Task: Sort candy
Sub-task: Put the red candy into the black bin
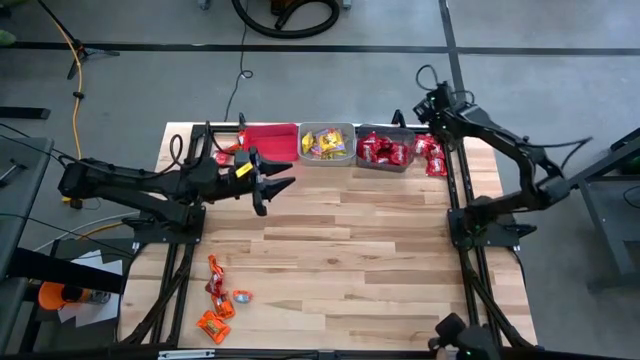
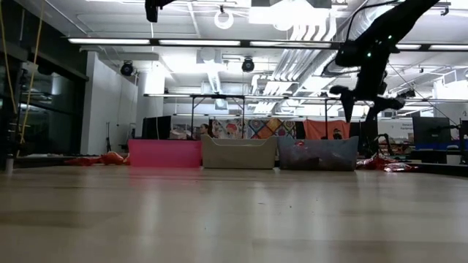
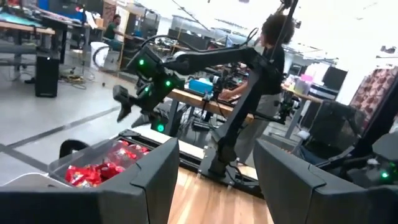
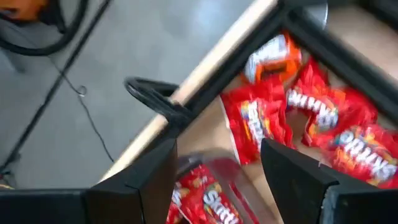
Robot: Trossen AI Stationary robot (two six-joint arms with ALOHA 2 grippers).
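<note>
- Wooden butcher-block table (image 1: 360,260) carries all of it: three small rectangular bins along the far edge, loose candy in three patches.
- Left dark six-joint arm's gripper (image 1: 272,184) hovers over bare wood just in front of the red bin (image 1: 268,137), fingers apart, nothing held.
- Right gripper (image 1: 424,108) hangs at the far right corner beside the dark bin (image 1: 385,148), fingers apart, empty.
- Clear grey bin (image 1: 326,142) holds yellow packets; dark bin holds red ones.
- Red shiny wrapped candies (image 1: 432,155) lie beside the dark bin; orange and red packets (image 1: 217,300) sit near the front left edge.
- Step: between picks. Next: probably right gripper drops onto the red pile, closes on one packet.
</note>
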